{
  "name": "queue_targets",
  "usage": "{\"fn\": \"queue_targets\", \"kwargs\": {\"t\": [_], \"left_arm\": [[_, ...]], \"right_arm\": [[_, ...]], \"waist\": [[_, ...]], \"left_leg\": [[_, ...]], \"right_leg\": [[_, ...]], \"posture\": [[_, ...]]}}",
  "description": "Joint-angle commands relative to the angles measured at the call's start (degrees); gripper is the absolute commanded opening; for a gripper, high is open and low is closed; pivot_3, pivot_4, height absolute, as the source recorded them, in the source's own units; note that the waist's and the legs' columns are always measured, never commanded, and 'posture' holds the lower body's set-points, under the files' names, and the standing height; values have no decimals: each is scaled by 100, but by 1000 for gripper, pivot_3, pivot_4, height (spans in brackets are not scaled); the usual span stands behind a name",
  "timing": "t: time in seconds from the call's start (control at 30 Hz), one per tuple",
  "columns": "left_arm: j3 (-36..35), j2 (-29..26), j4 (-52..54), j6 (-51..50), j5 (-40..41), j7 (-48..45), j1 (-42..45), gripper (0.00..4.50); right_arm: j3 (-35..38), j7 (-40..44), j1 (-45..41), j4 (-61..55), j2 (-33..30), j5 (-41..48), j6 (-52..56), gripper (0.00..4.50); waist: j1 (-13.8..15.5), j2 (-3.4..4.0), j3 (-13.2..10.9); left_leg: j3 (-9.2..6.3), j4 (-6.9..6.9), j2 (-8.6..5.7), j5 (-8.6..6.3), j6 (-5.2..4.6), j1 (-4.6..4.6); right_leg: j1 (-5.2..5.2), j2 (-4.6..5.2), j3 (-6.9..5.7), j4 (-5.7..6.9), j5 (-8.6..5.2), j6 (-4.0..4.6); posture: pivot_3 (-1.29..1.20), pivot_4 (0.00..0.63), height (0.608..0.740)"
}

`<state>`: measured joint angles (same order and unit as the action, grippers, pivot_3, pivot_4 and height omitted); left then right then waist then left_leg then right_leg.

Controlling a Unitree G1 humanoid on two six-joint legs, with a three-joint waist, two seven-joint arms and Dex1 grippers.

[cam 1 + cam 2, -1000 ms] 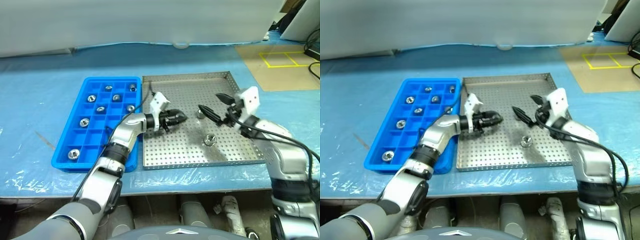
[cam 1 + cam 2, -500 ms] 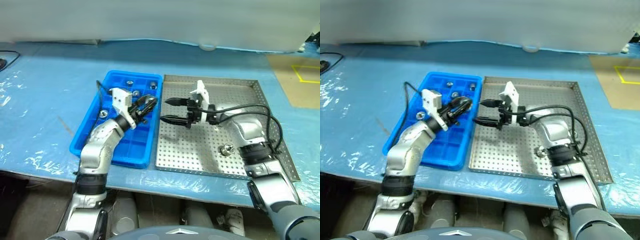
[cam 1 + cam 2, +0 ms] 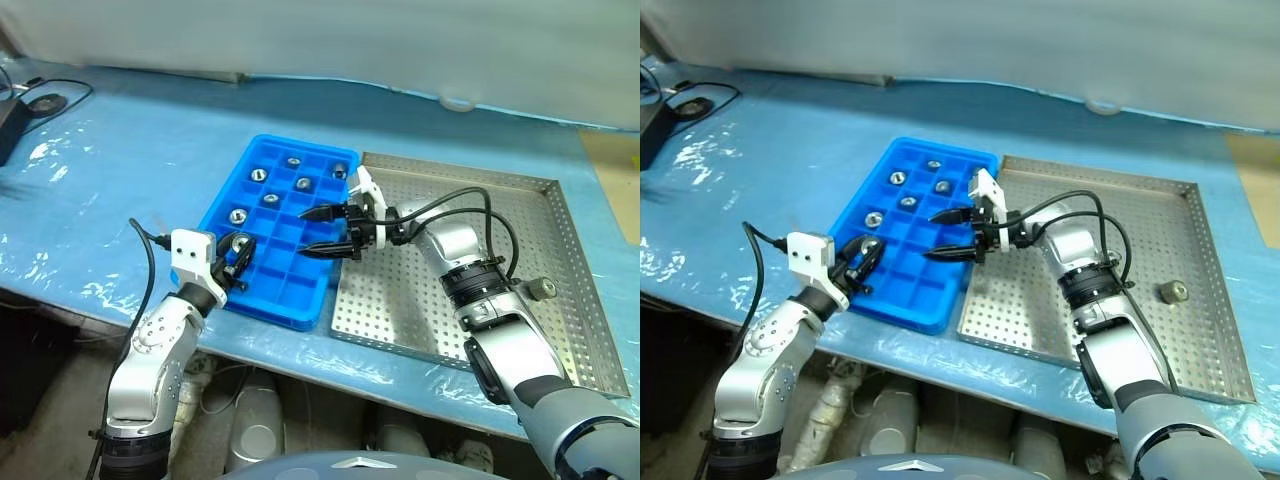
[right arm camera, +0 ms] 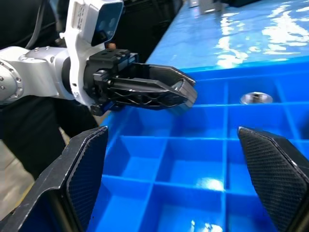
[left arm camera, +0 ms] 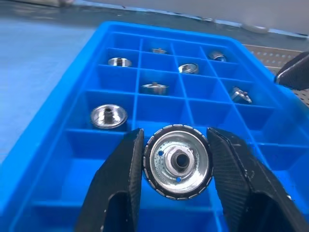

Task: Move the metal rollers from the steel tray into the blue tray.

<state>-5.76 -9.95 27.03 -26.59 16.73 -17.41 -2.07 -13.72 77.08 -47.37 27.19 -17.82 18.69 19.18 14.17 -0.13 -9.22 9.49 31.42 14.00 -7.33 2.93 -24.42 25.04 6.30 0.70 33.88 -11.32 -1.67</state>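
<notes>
My left gripper (image 5: 176,134) is shut on a metal roller (image 5: 177,162), a round silver piece with a ridged rim and a dark central hole. It hangs over the near left corner of the blue tray (image 3: 268,304). Several more metal rollers (image 3: 270,198) lie in the tray's far compartments. My right gripper (image 3: 312,232) is open and empty, pointing left over the blue tray's right edge. In the right wrist view the left gripper (image 4: 186,94) shows ahead of it. One roller (image 3: 541,289) lies on the steel tray (image 3: 400,300) near its right rim.
Blue plastic sheeting (image 3: 130,170) covers the table. A black cable and a dark object (image 3: 40,100) lie at the far left. The table's front edge (image 3: 90,300) runs just behind my left arm. A white wall (image 3: 300,40) closes the back.
The camera has swung left. My left gripper carried its roller from over the steel tray to the blue tray's near left corner. My open right gripper swung left over the blue tray's edge.
</notes>
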Motion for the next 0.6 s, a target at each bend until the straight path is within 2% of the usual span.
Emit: {"fn": "queue_targets", "kwargs": {"t": [0.03, 0.3, 0.6], "left_arm": [[143, -17, 185, 149, -201, 185, -115, 1726], [292, -90, -15, 182, -253, 193, 85, 1726], [398, -329, -432, 144, -268, -7, 689, 1726]], "right_arm": [[31, 136, -127, -50, -3, -38, -69, 4500], [93, 64, -28, -134, 4, -95, -44, 4500], [196, -208, 219, -424, -34, -73, -6, 4500]], "waist": [[98, 1, 1], [251, 2, 1], [244, 2, 1]], "left_leg": [[-4, 1, 0, 0, 1, 0], [-20, 0, 0, 8, 13, 5], [-35, 36, -1, 13, 21, 6]], "right_leg": [[-2, 0, -3, 0, 0, 0], [-4, -4, -9, 15, 0, 0], [8, -2, -5, 81, -4, 4]], "posture": [[539, 150, 740], [508, 150, 740], [435, 150, 740]]}}
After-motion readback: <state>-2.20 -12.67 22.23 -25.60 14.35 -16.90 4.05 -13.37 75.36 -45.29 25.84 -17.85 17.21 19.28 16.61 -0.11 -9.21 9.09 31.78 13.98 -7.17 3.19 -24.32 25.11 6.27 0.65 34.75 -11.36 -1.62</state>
